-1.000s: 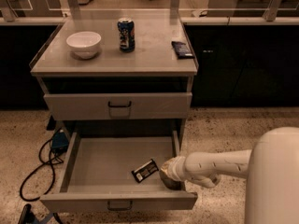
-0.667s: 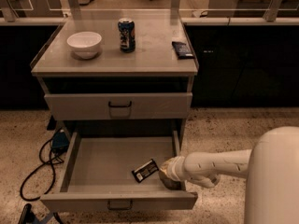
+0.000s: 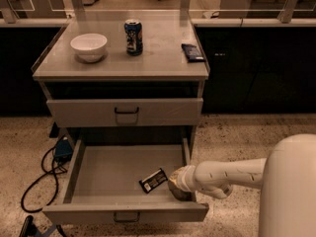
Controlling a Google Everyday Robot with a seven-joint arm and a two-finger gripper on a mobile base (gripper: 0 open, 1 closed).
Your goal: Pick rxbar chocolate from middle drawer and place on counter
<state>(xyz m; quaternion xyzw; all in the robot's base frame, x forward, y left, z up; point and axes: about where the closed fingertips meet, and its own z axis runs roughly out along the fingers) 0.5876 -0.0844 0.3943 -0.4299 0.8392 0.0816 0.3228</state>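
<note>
Nothing moved since a second ago: hand [image 3: 177, 185] hangs low in front right corner of middle drawer [image 3: 111, 169], grip state unreadable. Flat on drawer floor just beside it, toward centre: rxbar chocolate [image 3: 153, 180], long axis diagonal, upper end pointing at hand.

gripper [image 3: 174, 186], low in the middle drawer [image 3: 108, 172], mostly hidden behind its own wrist [image 3: 198, 177].
</note>
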